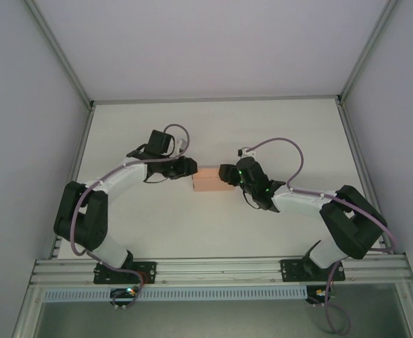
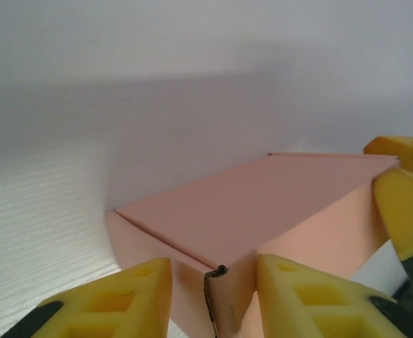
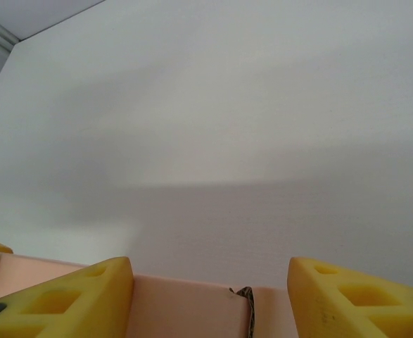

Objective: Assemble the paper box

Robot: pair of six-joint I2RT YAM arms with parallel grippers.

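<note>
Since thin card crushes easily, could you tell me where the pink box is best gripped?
Probably at a short end, coming in level from the side. The paper box is held up off the table, closed, its long axis left to right, with the left gripper and right gripper each holding an end. Pinch near a folded corner, where card is stiffest.

**TABLE SURFACE AND LOAD**

My work surface is a white table [image 1: 213, 225] with a plain matte top. A metal rail [image 1: 220, 267] runs along its near edge, and pale walls [image 1: 213, 42] enclose the other three sides. One item is held above it: a pink box [image 1: 212, 180], low, rectangular and closed, between my grippers near the centre. My wrist cameras show the tabletop as finely textured white.
</note>
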